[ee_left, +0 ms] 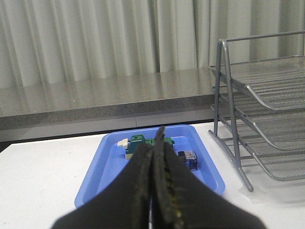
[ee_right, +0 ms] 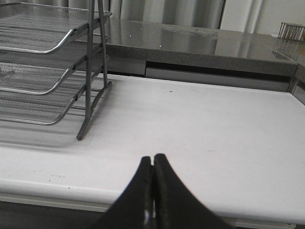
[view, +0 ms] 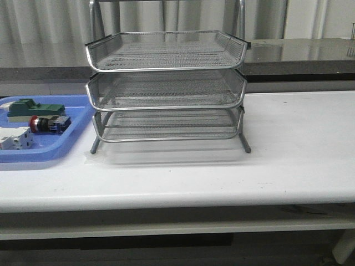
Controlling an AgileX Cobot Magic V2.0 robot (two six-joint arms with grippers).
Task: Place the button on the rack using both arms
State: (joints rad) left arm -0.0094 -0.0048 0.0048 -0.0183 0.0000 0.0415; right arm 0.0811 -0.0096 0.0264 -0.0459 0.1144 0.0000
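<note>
- Right up against the lens, the left pincer (ee_left: 155, 157) has its two black fingers pressed flat together, nothing between them, tips pointing toward the blue tray (ee_left: 102, 183).
- Same story on the other side: the right pincer (ee_right: 152, 164) is closed tight on nothing, hanging over the near edge of the white surface (ee_right: 200, 129).
- Neither arm shows in the front view.
- Over to the front view, and the button (view: 49, 123) lies on its side in the blue tray, red mushroom head pointing left, black body and blue rear block trailing right.
- Just behind the button sits a green rectangular block (view: 34, 108); in front of it, at the tray's near-left part, a white terminal block (view: 15, 137).
- From the left wrist, the button is mostly hidden behind the closed fingers; only its dark and blue end peeks out beside them.
- That tray sits at the left end of the surface, its right rim close to the rack (view: 166, 83) but not touching it, as far as the front view shows.
- Centre stage, the silver wire-mesh rack stands upright on its grey frame, three tiers stacked, and all three mesh trays look bare.
- Right of the rack, the white surface runs on to the edge of view.
- Behind it all, a grey stone ledge (view: 299, 52) and pale curtains (ee_left: 95, 38).
</note>
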